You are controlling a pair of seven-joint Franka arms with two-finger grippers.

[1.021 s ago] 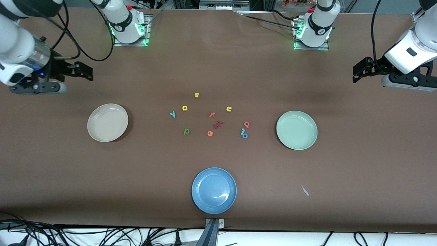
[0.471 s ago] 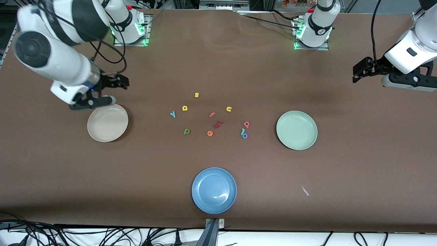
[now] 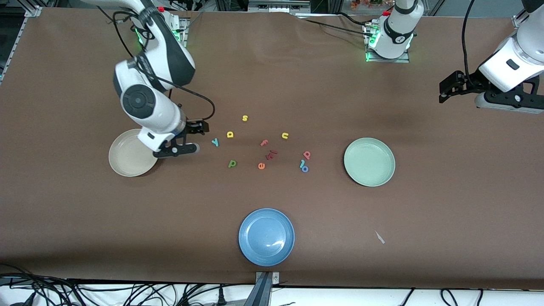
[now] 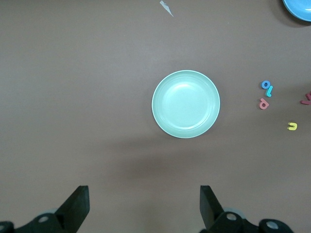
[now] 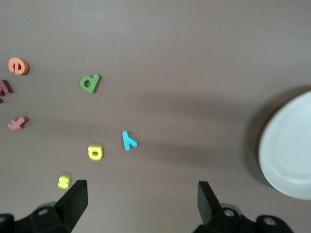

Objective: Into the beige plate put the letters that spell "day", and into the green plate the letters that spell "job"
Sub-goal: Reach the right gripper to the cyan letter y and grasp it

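1. we see the right gripper (image 3: 203,127) hanging low over the bare table between the beige plate (image 3: 127,163) and the teal y (image 3: 215,142), its jaws wide apart and holding nothing.
2. the left gripper (image 3: 444,91) waits in the air at the left arm's end of the table, well apart from the letters; its jaws are spread wide and empty too.
3. the yellow a (image 3: 230,134) lies just beside the teal y, and the dark green d (image 3: 232,163) lies nearer to the front camera than both.
4. the light-blue j (image 3: 302,163) touches the blue o (image 3: 304,169), with the pink-red b (image 3: 307,155) just beside them, all near the green plate (image 3: 369,162).
5. both of those plates hold no letters.
6. a yellow s (image 3: 245,118), a yellow u (image 3: 284,136), a pink f (image 3: 264,143) and an orange e (image 3: 261,166) lie among the letters.
7. a blue plate (image 3: 266,236) sits nearest the front camera.
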